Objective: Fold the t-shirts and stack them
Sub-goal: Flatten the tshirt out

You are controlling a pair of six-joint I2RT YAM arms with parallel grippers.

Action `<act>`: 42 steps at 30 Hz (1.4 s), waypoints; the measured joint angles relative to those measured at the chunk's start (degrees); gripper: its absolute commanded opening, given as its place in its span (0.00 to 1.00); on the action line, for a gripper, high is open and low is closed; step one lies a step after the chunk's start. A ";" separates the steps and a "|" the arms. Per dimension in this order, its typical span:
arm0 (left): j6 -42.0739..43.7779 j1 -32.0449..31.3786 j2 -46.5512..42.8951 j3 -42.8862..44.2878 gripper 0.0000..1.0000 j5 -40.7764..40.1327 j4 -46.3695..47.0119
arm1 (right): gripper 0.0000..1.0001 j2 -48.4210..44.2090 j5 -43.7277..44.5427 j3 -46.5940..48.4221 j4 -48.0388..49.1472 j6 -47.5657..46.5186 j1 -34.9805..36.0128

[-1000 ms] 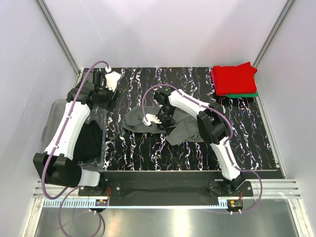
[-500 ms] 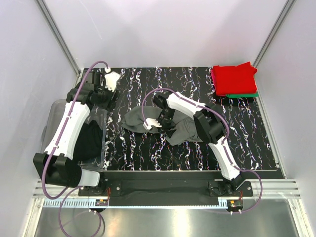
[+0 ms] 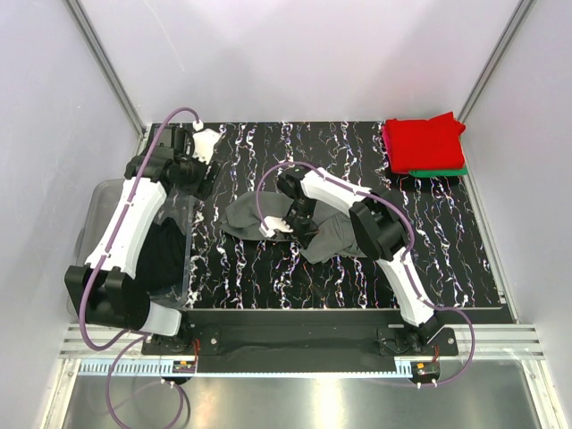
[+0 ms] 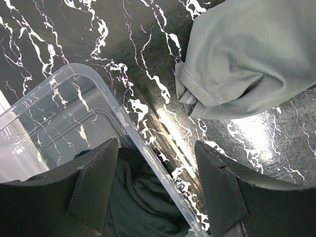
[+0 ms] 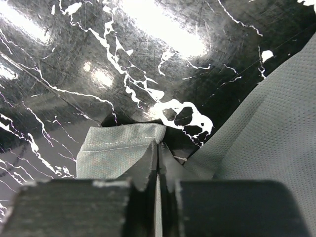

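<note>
The right gripper (image 5: 158, 148) is pinched closed on a hemmed edge of the dark grey t-shirt (image 5: 116, 150), crumpled mid-table, probably to draw it flat. The left gripper (image 4: 155, 170) hangs partly open over the clear plastic tub (image 4: 74, 94) (dark cloth inside), holding nothing. The tabletop (image 3: 268, 273) offers spreading room nearer the arms; the folded red t-shirt (image 3: 423, 141) occupies the far right corner.

The marbled table (image 3: 268, 277) bears grey t-shirt (image 3: 332, 239), red-and-green stack (image 3: 424, 141), tub (image 4: 74, 98).
</note>
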 measured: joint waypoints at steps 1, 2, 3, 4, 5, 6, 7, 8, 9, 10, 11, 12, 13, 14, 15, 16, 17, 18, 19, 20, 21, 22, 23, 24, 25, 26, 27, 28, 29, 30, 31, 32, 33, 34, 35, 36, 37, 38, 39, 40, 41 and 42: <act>-0.02 0.00 0.20 0.22 0.69 0.07 0.00 | 0.00 0.00 -0.04 0.00 0.04 0.02 0.00; -0.04 0.00 0.33 0.42 0.69 0.13 0.07 | 0.00 0.00 0.00 0.15 -0.02 0.17 0.00; -0.02 0.00 0.44 0.57 0.69 0.15 0.07 | 0.00 0.00 0.02 0.37 -0.02 0.35 0.00; -0.02 0.00 0.55 0.72 0.69 0.17 0.13 | 0.00 0.00 0.09 0.98 -0.04 0.72 0.00; 0.02 0.00 0.66 0.94 0.69 0.17 0.07 | 0.00 0.00 0.13 2.01 -0.13 1.16 -0.04; 0.09 0.00 0.74 1.05 0.69 0.20 0.15 | 0.00 0.00 0.22 3.96 -0.61 1.84 -0.17; 0.39 0.00 0.85 1.22 0.69 0.24 0.15 | 0.00 -0.11 0.31 6.19 -0.70 2.56 -0.31; 0.76 0.00 0.96 1.31 0.69 0.37 0.22 | 0.00 -0.24 0.42 9.46 -0.98 3.63 -0.52; 1.40 -0.07 1.18 1.33 0.68 0.46 0.35 | 0.00 -0.24 0.59 12.83 -1.29 4.72 -0.85; 2.36 -0.33 1.49 1.33 0.62 0.52 0.37 | 0.00 -0.42 0.72 16.94 -1.05 5.99 -1.31; 3.06 -0.44 1.86 1.31 0.61 0.52 0.35 | 0.00 -0.90 1.03 21.35 -0.63 7.54 -1.97; 4.31 -0.76 2.32 1.22 0.60 0.46 0.42 | 0.00 -1.55 1.42 25.83 -0.35 9.14 -2.78; 5.60 -1.22 2.75 0.92 0.61 0.39 0.50 | 0.00 -2.71 1.81 29.49 0.24 10.75 -3.72; 6.88 -1.88 3.17 0.39 0.61 0.35 0.66 | 0.00 -3.80 2.62 32.83 0.33 12.37 -4.66; 8.15 -2.80 3.54 -0.42 0.62 0.24 0.79 | 0.00 -5.18 3.30 35.89 0.70 14.08 -5.75; 9.31 -3.85 4.09 -1.20 0.63 0.11 0.68 | 0.00 -6.75 4.33 38.18 0.98 15.58 -6.99; 10.40 -5.01 4.83 -1.90 0.63 0.00 0.63 | 0.00 -8.33 5.05 39.65 1.05 16.92 -8.13; 11.13 -5.84 5.49 -2.36 0.63 -0.07 0.61 | 0.00 -9.88 6.21 40.54 1.09 18.18 -9.22; 11.78 -6.73 6.54 -2.80 0.63 -0.07 0.63 | 0.00 -11.41 7.23 40.87 1.09 19.34 -10.34; 12.44 -7.56 7.91 -3.08 0.63 -0.07 0.66 | 0.00 -12.76 8.26 40.87 1.03 20.48 -11.39; 12.90 -8.44 9.53 -3.15 0.63 -0.04 0.59 | 0.00 -13.94 9.40 40.81 0.83 21.55 -12.28; 13.25 -9.07 11.10 -3.15 0.63 -0.04 0.85 | 0.00 -14.93 10.32 40.35 0.79 22.49 -12.98; 13.57 -9.51 13.07 -3.15 0.63 -0.02 1.16 | 0.00 -15.63 10.93 39.54 0.66 23.41 -13.44; 13.77 -9.70 14.64 -3.13 0.62 -0.02 1.44 | 0.00 -16.15 11.72 38.56 0.61 24.11 -13.62; 13.94 -9.81 16.96 -3.13 0.62 0.00 1.77 | 0.00 -16.50 12.11 37.35 0.55 24.76 -13.68; 14.01 -9.81 19.06 -3.10 0.61 -0.07 1.99 | 0.00 -16.65 12.57 35.93 0.50 25.27 -13.66; 13.99 -9.81 20.90 -3.08 0.61 -0.13 2.16 | 0.00 -16.70 13.00 34.64 0.44 25.73 -13.60; 13.99 -9.81 22.40 -3.06 0.61 -0.24 2.23 | 0.00 -16.70 13.22 33.24 0.39 26.18 -13.55; 13.97 -9.81 24.04 -3.02 0.61 -0.37 2.25 | 0.00 -16.68 13.51 31.98 0.24 26.62 -13.51; 13.97 -9.81 25.33 -2.93 0.61 -0.50 2.25 | 0.00 -16.68 13.60 31.23 0.00 26.97 -13.53; 13.94 -9.81 26.25 -2.78 0.61 -0.59 2.29 | 0.00 -16.68 13.66 30.86 -0.22 27.30 -13.53; 13.90 -9.79 26.99 -2.54 0.61 -0.59 2.27 | 0.00 -16.68 13.64 30.73 -0.42 27.63 -13.53; 13.84 -9.79 27.63 -2.16 0.61 -0.59 2.38 | 0.00 -16.68 13.62 30.73 -0.55 27.87 -13.51; 13.70 -9.81 28.11 -1.73 0.60 -0.59 2.49 | 0.00 -16.68 13.62 30.73 -0.55 28.06 -13.53; 13.55 -9.81 28.55 -1.20 0.58 -0.59 2.64 | 0.00 -16.68 13.62 30.71 -0.55 28.17 -13.53; 13.31 -9.81 28.89 -0.74 0.53 -0.59 2.95 | 0.00 -16.68 13.62 30.62 -0.57 28.24 -13.53; 12.98 -9.81 29.29 -0.26 0.42 -0.59 3.39 | 0.00 -16.68 13.60 30.56 -0.59 28.33 -13.53; 12.63 -9.81 29.66 0.13 0.30 -0.59 3.61 | 0.00 -16.68 13.60 30.56 -0.59 28.37 -13.53; 12.37 -9.81 30.05 0.48 0.21 -0.66 3.91 | 0.00 -16.68 13.60 30.56 -0.57 28.39 -13.53; 12.15 -9.81 30.47 0.85 0.09 -0.68 4.15 | 0.00 -16.68 13.62 30.56 -0.57 28.44 -13.53; 11.93 -9.81 30.84 1.11 0.08 -0.72 4.31 | 0.00 -16.68 13.62 30.56 -0.57 28.52 -13.53; 12.00 -9.81 31.19 1.38 0.08 -0.74 4.46 | 0.00 -16.68 13.66 30.56 -0.57 28.59 -13.53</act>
